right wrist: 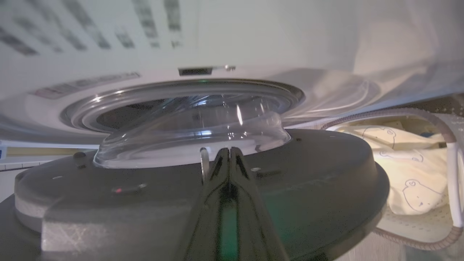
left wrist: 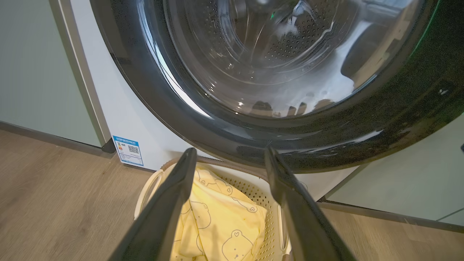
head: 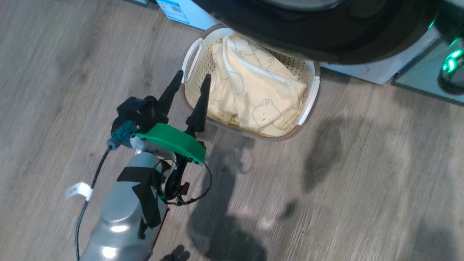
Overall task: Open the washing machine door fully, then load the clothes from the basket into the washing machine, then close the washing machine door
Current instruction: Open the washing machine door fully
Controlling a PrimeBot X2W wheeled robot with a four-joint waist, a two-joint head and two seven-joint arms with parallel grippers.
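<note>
The right gripper [right wrist: 229, 151] is holding its two fingers pressed together, pinching nothing, and its tips seem to be lying against the dark inner face of the washing machine door [right wrist: 326, 177], just below the clear glass bowl [right wrist: 192, 134]. The left gripper [head: 193, 75] is hovering with fingers spread, empty, at the near end of the basket [head: 309, 103].

The step in hand, I judge, is opening the door fully. To do it well, the right gripper should be pushing steadily outward along the door's swing, staying on the flat ring and not sliding onto the rounded glass, until the drum mouth [right wrist: 116, 121] is standing free.

The door is hanging partly open, apart from the washing machine [left wrist: 145, 119], and its glossy black rim is reaching over the far part of the basket. The clothes [head: 253, 94], pale yellow with outlined bear faces, are lying heaped inside the basket on the wooden floor [head: 362, 181], just in front of the machine.
</note>
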